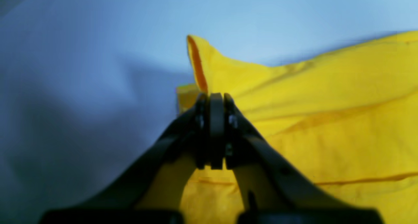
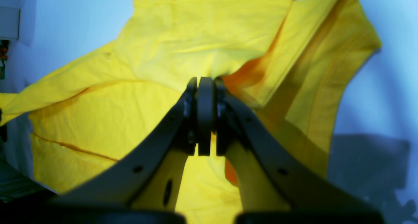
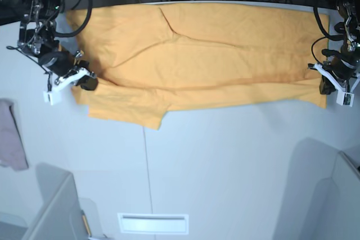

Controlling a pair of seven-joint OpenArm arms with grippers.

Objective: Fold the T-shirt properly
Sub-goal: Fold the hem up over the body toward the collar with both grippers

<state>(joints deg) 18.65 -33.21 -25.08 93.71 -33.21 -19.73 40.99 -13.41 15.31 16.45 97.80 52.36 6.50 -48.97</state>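
Nearest the base camera, bare white bench (image 3: pixel 225 167) fills the lower frame. Beyond it the T-shirt (image 3: pixel 214 66) lies spread across the upper frame, soft, light, creased cotton, likely to sag and slide, best held at hems and corners. At upper right, the left claw (image 1: pixel 212 98) is pinched on its edge; at upper left, the right claw (image 2: pixel 205 82) grips bunched cloth by a sleeve.

A mauve cloth (image 3: pixel 11 134), perhaps crumpled, lies on the white table (image 3: pixel 225 161).

White table (image 3: pixel 225 161): T-shirt (image 3: pixel 225 54), perhaps cloth (image 3: pixel 11 136)
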